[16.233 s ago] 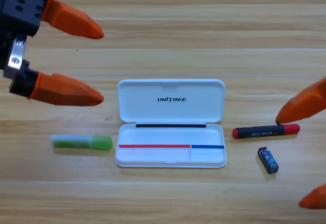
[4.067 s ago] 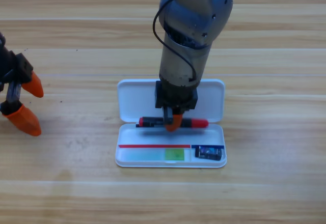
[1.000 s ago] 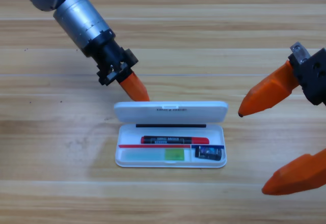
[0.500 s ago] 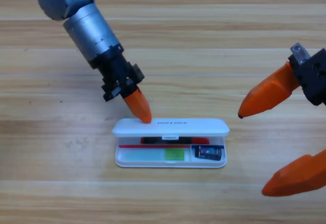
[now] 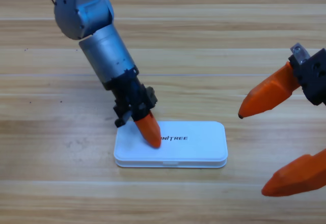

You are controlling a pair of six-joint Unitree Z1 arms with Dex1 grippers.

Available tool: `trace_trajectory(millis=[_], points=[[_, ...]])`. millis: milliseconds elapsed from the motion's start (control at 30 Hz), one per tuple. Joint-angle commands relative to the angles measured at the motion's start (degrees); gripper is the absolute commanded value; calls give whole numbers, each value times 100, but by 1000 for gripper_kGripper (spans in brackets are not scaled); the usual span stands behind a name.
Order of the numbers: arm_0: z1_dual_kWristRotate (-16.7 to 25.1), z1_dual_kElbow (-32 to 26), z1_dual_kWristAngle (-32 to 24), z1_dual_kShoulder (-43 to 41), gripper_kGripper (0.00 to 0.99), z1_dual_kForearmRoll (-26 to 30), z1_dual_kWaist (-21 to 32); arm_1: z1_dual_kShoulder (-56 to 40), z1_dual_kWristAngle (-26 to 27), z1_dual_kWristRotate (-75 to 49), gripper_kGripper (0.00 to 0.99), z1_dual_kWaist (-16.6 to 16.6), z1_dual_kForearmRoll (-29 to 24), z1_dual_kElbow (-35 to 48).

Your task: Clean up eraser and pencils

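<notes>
The white case (image 5: 183, 145) lies shut on the table, its lid down flat with the printed name facing up. The eraser and the pencils are hidden inside it. My left gripper (image 5: 148, 130) comes down from the upper left and presses its orange tip on the left part of the lid; only one joined orange tip shows, so the jaws look shut. My right gripper (image 5: 270, 142) waits at the right edge, open, with one jaw high and one low and nothing between them.
The left arm's grey body (image 5: 102, 40) slants across the upper left of the wooden table (image 5: 204, 40). The right gripper's black base (image 5: 313, 76) sits at the right edge.
The left gripper has pushed the lid forward and down, from half lowered to fully closed, and followed it toward the front. The pencils and eraser went out of sight. The right gripper held still.
</notes>
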Motion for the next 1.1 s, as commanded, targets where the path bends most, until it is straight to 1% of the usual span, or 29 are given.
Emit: trace_trajectory(millis=[33, 200, 333, 400, 533, 633, 767, 833, 933, 1100], points=[[-168, 406, 258, -21, 0, -331, -342, 29, 119, 49, 973, -152, -57, 12], [-265, 749, 433, -74, 0, -709, -386, 38, 119, 49, 973, -152, -49, 12], [-291, 863, 513, -214, 0, -770, -386, 38, 119, 49, 973, -152, -57, 12], [-318, 942, 583, -496, 0, -770, -386, 55, 119, 49, 973, -152, -57, 12], [-318, 1250, 600, -1401, 0, -700, -386, 91, 119, 49, 973, -152, -57, 12], [-300, 1382, 574, -2051, 0, -480, -395, 91, 119, 49, 973, -152, -57, 3], [-291, 1549, 486, -2816, 0, -243, -676, 99, 119, 49, 973, -152, -57, 3], [-300, 1663, 442, -3141, 0, -226, -825, 99, 119, 40, 973, -161, -57, 3], [-353, 1663, 389, -3449, 0, -94, -1072, 99, 119, 40, 973, -152, -49, 12], [-625, 1663, 389, -3818, 0, -6, -1476, 126, 119, 40, 973, -152, -57, 12]])
